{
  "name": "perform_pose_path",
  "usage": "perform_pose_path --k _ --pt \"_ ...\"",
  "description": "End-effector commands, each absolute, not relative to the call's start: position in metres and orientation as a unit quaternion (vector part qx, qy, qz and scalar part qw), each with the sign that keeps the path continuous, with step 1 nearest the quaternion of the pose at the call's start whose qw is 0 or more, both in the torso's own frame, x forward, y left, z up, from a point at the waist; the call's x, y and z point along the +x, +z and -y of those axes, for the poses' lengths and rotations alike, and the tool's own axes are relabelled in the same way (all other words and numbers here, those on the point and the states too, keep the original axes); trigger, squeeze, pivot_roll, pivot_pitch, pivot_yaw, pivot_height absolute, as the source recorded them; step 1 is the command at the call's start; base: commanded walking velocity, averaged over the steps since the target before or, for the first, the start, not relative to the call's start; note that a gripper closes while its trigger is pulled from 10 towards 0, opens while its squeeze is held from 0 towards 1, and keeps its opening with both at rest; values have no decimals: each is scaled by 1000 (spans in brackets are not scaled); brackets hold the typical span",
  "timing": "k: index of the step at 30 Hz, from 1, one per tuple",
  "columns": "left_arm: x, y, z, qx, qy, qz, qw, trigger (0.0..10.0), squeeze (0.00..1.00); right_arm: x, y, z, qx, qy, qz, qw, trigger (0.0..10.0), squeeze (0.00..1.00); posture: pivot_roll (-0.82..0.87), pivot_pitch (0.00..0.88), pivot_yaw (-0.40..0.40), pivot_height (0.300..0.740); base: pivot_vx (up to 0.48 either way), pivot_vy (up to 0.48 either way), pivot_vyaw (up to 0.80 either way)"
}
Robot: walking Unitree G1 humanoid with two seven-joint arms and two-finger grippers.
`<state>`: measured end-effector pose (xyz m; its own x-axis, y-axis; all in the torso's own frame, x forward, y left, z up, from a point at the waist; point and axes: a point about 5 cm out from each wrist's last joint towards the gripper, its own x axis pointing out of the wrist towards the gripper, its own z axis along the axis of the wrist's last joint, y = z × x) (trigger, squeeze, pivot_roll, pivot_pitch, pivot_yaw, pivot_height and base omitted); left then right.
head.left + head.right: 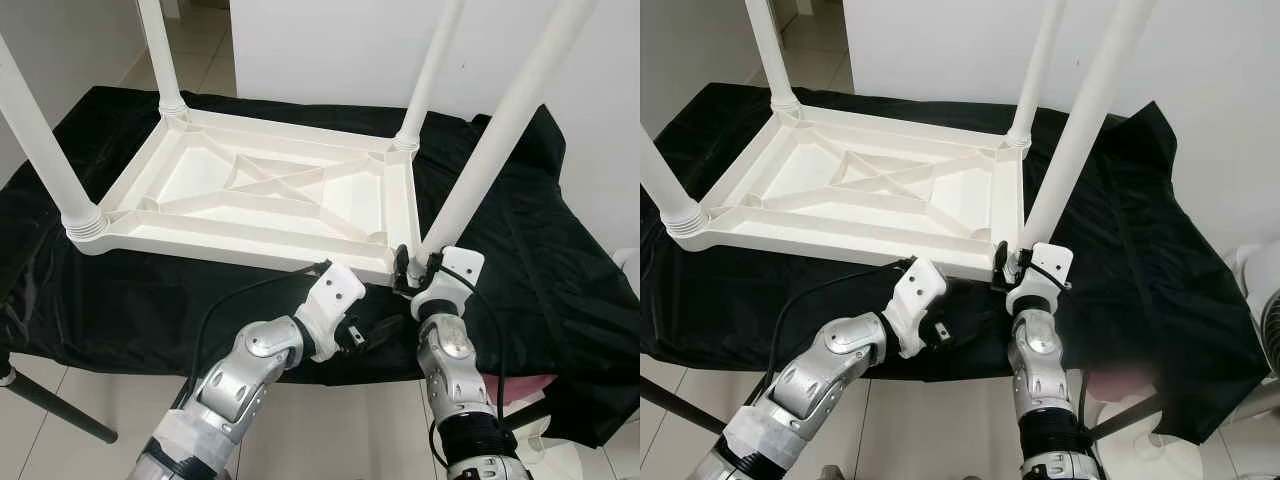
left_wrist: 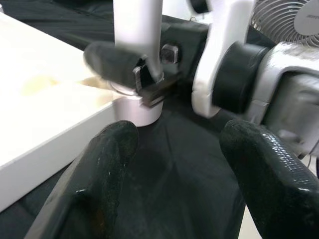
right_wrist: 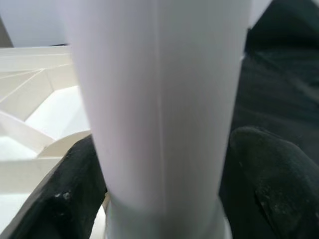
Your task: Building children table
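Observation:
A white plastic children's table (image 1: 270, 190) lies upside down on a black cloth (image 1: 560, 250), with all its legs standing up. My right gripper (image 1: 415, 268) is open around the base of the near right leg (image 1: 500, 130), one black finger on each side of it (image 3: 159, 99). My left gripper (image 2: 179, 144) hovers open over the cloth just in front of that corner, to the left of the right wrist, with nothing between its fingers (image 2: 109, 149).
The cloth-covered bench ends close to my arms, with tiled floor below. A fan (image 1: 1265, 300) stands low at the right. A white wall rises behind the bench. A dark bench leg (image 1: 50, 405) slants at lower left.

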<state>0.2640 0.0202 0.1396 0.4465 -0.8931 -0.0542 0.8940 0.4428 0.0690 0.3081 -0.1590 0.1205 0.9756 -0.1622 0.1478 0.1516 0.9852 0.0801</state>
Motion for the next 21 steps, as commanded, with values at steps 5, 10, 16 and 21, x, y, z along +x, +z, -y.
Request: perform_pose_path --k 5,10,16,21 --pt "261 136 -21 50 -537 -9 842 10000 0 292 115 161 6 -58 87 994 10000 0 9 52 -83 740 0 0 0" --pt "261 133 -27 56 -533 -14 844 10000 0 274 112 163 20 -41 96 994 10000 0 2 53 -80 740 0 0 0" --pt "261 130 -35 64 -528 -23 846 10000 0 263 111 162 24 -30 100 994 10000 0 -5 54 -72 740 0 0 0" --pt "265 124 -65 106 -517 -32 849 10000 0 249 104 156 23 6 88 996 10000 0 -7 51 -63 740 0 0 0"
